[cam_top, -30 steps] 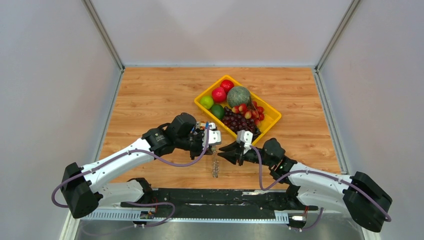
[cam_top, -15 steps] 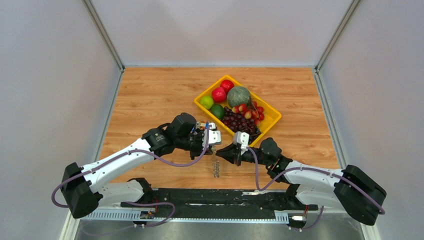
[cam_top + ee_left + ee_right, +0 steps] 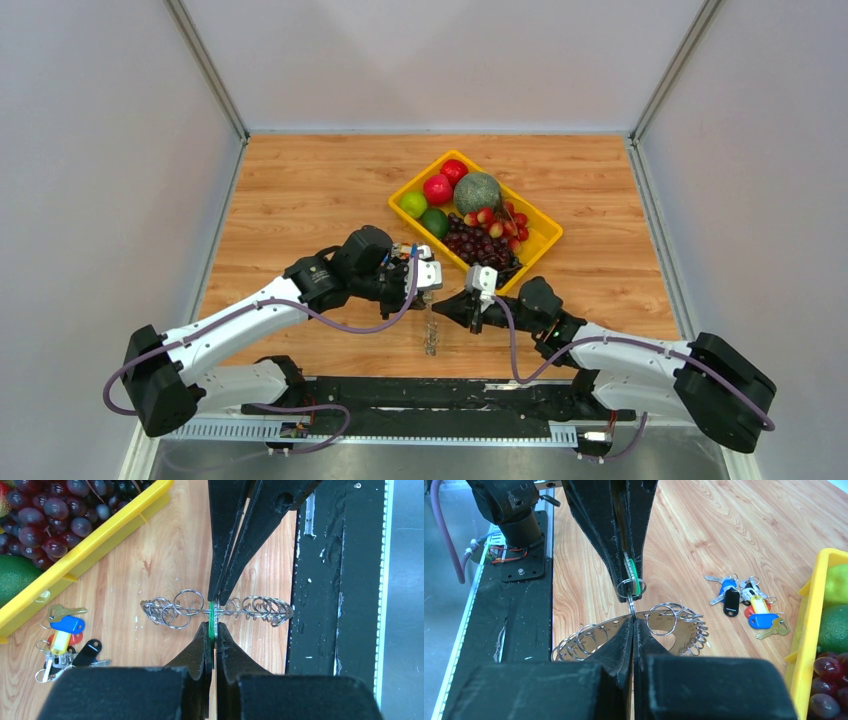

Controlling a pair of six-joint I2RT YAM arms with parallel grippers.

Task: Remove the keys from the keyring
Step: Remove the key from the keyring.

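The keyring (image 3: 689, 630) is a curved flat metal band with holes. Small silver loops (image 3: 175, 612) are strung along it. It hangs edge-on above the near table edge (image 3: 431, 338). My left gripper (image 3: 211, 627) is shut on its green tag (image 3: 633, 575) and holds it up from above (image 3: 432, 288). From the opposite side, my right gripper (image 3: 632, 619) is shut on the keyring's top rim just under the tag. In the top view the right gripper (image 3: 441, 306) sits tip to tip with the left.
A small bunch of coloured keys (image 3: 744, 602) lies on the wood between the keyring and the yellow tray (image 3: 545, 245) of fruit. The black base rail (image 3: 340, 580) runs close along the near side of the keyring.
My right gripper has shut on the keyring's rim. The left gripper has kept still with the tag in it.
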